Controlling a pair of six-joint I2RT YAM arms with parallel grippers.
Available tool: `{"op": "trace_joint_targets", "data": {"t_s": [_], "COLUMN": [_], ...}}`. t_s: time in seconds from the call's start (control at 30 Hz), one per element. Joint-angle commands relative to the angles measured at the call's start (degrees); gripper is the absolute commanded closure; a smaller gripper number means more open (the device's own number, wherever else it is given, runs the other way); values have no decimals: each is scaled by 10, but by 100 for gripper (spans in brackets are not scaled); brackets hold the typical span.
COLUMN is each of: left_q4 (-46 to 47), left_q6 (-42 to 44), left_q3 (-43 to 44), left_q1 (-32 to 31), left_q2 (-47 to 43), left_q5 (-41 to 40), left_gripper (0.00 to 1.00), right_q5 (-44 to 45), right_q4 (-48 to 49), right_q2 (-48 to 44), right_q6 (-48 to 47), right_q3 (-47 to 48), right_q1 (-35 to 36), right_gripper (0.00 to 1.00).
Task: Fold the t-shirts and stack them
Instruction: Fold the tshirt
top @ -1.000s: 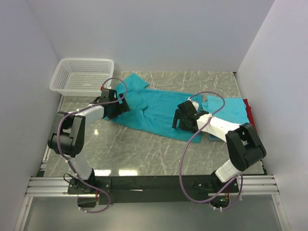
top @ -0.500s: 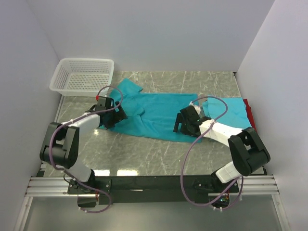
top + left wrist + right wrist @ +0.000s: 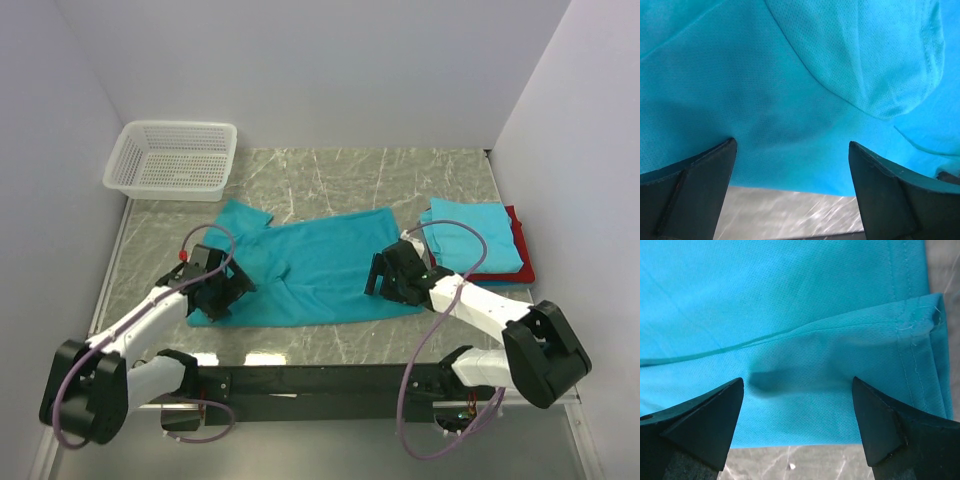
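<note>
A teal t-shirt [image 3: 315, 262] lies spread flat on the marbled counter [image 3: 330, 175], its near hem close to the counter's front edge and one sleeve sticking out toward the far left. The left claw [image 3: 216, 297] sits low over the shirt's near left corner. The right claw [image 3: 384, 284] sits low over its near right corner. From above, the black claw bodies cover both corners, so the fingertips cannot be made out there.

In the left wrist view the left claw [image 3: 791, 145] is released, its two dark fingers [image 3: 695, 192] spread wide with cloth and a curved seam between them. A strip of counter shows below the hem, and the finger bases are cut off by the frame. In the right wrist view the right claw [image 3: 797, 382] is likewise released, spread over a doubled-over hem corner. A small dark pucker sits beside one finger. Whether either claw's tips press the cloth is hard to tell.

At the right edge of the counter a folded teal shirt [image 3: 470, 238] rests on a red shirt [image 3: 518, 268], of which only a margin shows. Anything beneath is hidden. A white mesh basket [image 3: 118, 160] stands at the far left corner.
</note>
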Motion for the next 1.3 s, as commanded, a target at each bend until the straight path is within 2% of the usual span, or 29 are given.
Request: {"op": "trace_joint_targets", "data": {"t_s": [0.0, 0.13, 0.23, 0.37, 0.47, 0.53, 0.7, 0.87, 1.0, 1.27], "left_q4": [-82, -109, -142, -149, -115, -68, -2, 58, 155, 133], "left_q6": [-33, -54, -56, -26, 11, 39, 77, 118, 163, 193], "left_q3": [-27, -40, -14, 64, 124, 163, 227, 277, 295, 433], "left_q1": [-5, -9, -12, -12, -11, -9, 5, 32, 48, 53], "left_q2": [-44, -91, -139, -168, -138, -94, 24, 113, 197, 363], "left_q5": [-15, -7, -20, -93, -161, -189, -199, -171, -142, -148], "left_gripper": [1, 1, 1, 1, 1, 1, 0, 1, 1, 0], "right_q5": [-2, -6, 7, 25, 39, 40, 42, 31, 27, 9], "right_q4": [-57, -62, -79, -101, -93, -88, -81, -65, -64, -48], "right_q2": [-17, -37, -58, -79, -82, -77, -68, -80, -78, -81], "right_q6": [32, 33, 19, -6, -25, -34, -43, -38, -41, -47], "right_q3": [-30, -36, -9, 49, 87, 109, 138, 130, 131, 123], "right_q1": [17, 23, 24, 24, 22, 18, 6, -12, -29, -59], "right_gripper": [5, 5, 5, 5, 4, 4, 4, 3, 3, 3]}}
